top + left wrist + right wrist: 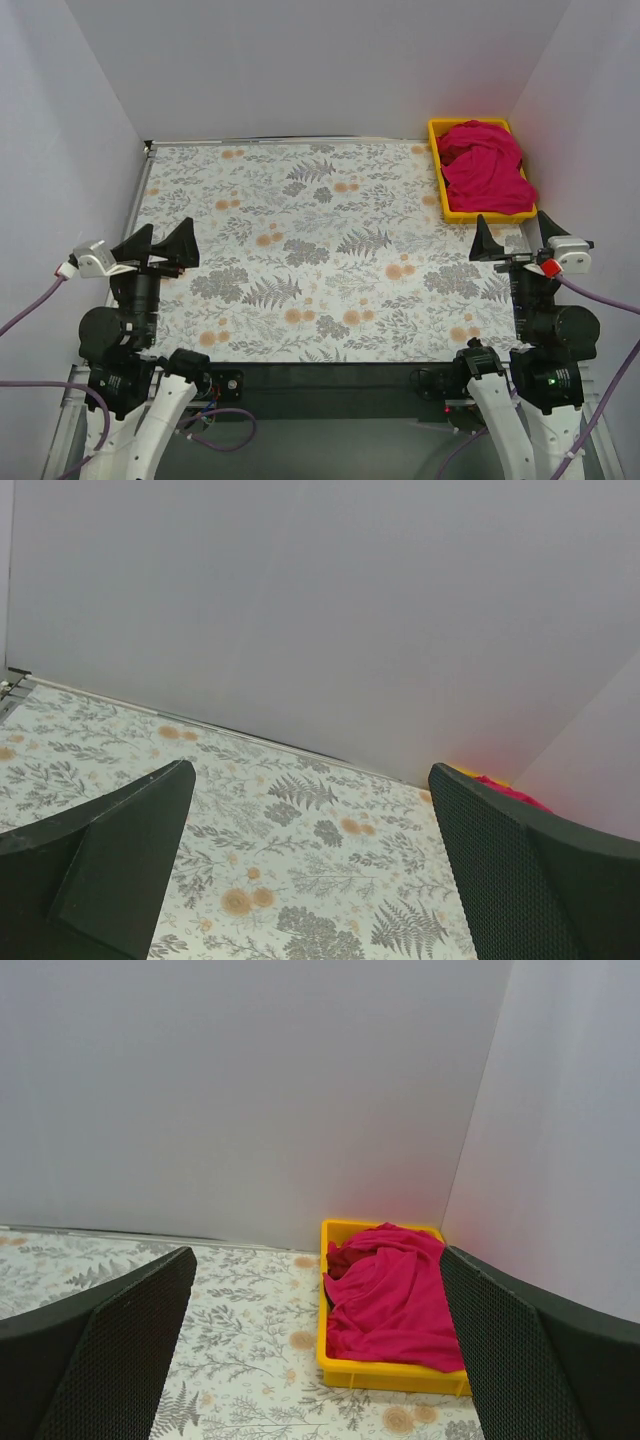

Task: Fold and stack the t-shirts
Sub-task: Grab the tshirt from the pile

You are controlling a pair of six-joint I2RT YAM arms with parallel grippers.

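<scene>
The t-shirts (pixel 485 165) lie crumpled in one heap inside the yellow bin (pixel 436 160), with the magenta-pink one on top and darker red cloth showing at the bin's far left corner. The bin sits on the floral counter (pixel 300 200). On the bin's near side hangs the right end effector (pixel 514 235), released and holding nothing. Well apart from the bin, across the counter, the left end effector (pixel 165 238) is likewise released and holds nothing.

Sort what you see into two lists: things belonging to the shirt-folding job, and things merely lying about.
Job: heaped t-shirts; left tool and right tool, both open.
Lying about: yellow bin holding the shirts; floral table.
</scene>
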